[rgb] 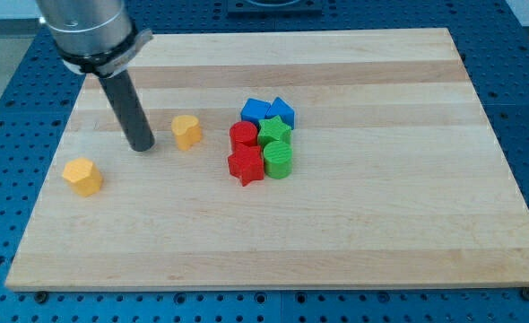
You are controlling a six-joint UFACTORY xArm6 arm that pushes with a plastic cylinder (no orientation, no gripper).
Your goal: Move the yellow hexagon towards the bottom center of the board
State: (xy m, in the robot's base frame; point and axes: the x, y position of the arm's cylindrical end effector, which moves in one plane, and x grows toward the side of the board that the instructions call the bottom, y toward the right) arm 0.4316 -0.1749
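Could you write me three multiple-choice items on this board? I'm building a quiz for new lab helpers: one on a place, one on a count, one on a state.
1. Where does my tip sit?
A. Among the clustered blocks
B. Just to the view's left of the yellow heart block
C. Off the board

2. How many yellow blocks are there?
A. One
B. Two
C. Four

3. Is my tip touching the yellow hexagon?
A. Yes, pressed against it
B. No, apart from it
C. It rests on top of it

Answers: 1 B, bare wood on both sides of the rod's end, heart nearest. 2 B, heart plus hexagon. 3 B, the hexagon lies apart, toward the view's lower left.
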